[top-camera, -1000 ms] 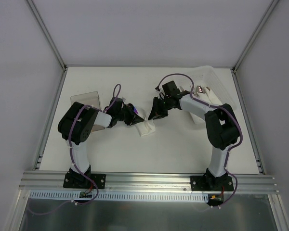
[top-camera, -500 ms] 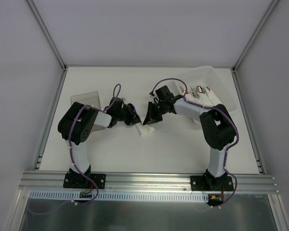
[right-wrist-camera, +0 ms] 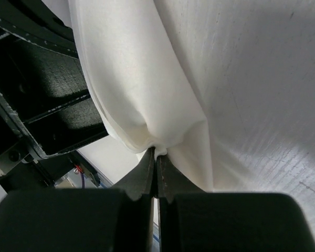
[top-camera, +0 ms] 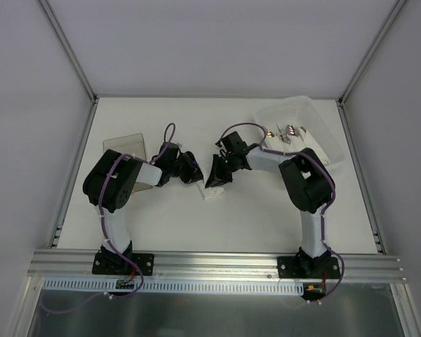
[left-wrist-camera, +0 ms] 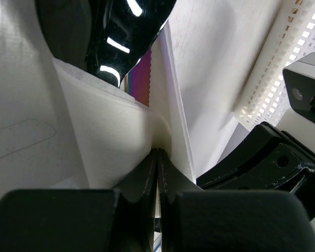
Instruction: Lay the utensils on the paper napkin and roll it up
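Observation:
The white paper napkin (top-camera: 212,189) lies folded in the middle of the table between my two grippers. My left gripper (top-camera: 194,172) is shut on one edge of the napkin (left-wrist-camera: 115,131). My right gripper (top-camera: 215,174) is shut on another fold of the napkin (right-wrist-camera: 147,89). In the left wrist view the black spoon bowl (left-wrist-camera: 115,31) and a strip of the iridescent purple piece (left-wrist-camera: 142,79) show inside the fold. The rest of both utensils is hidden by the paper.
A white perforated plastic basket (top-camera: 302,130) with silver and gold-toned cutlery stands at the back right. A clear flat lid (top-camera: 125,146) lies at the back left. The right arm's body (left-wrist-camera: 283,152) is close beside my left gripper.
My right gripper has swung left toward the left gripper, drawing the napkin's fold with it. The napkin has bunched narrower. The left gripper has hardly moved.

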